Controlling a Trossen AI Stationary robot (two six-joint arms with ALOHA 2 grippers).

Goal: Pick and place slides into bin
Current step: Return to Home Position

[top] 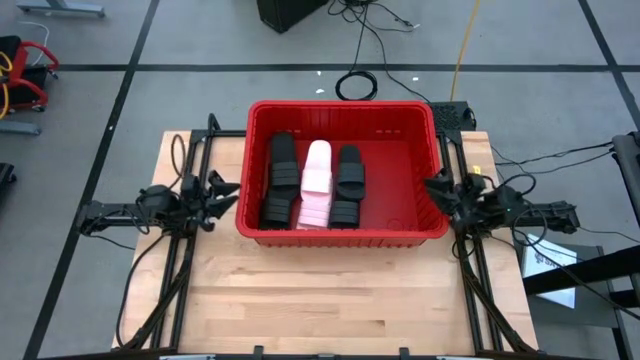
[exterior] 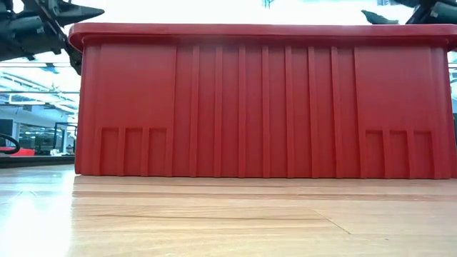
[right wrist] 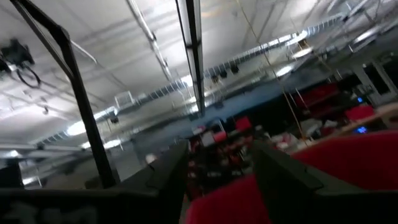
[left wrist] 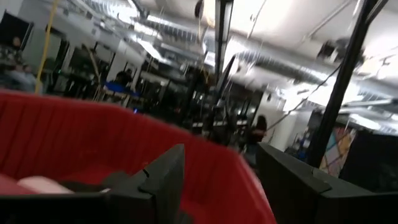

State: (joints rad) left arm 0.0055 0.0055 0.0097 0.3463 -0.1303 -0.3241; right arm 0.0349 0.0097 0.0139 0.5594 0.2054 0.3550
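High view puts the left tool [top: 218, 192], spread and empty, beside the large red plastic bin [top: 340, 104]. Black and pale-pink ribbed slides [top: 317, 185] lie inside it; the right tool [top: 440, 190], also spread, flanks its other wall, as nothing seems left to carry.

A red bin [top: 340, 237] sits on the far half of a wooden table [top: 330, 300]. Inside it, the slides lie in three rows running front to back: black slides [top: 280, 165] on the left, pale slides [top: 318, 168], white and pink, in the middle, and more black ones on the right. The right part of the bin floor is bare. The left gripper [top: 228, 192] hangs just outside the bin's left wall, fingers spread and pointing at it. The right gripper [top: 436, 192] is at the right wall, facing inward, fingers apart too. A coil of black cable [top: 352, 85] lies on the grey floor behind the bin.
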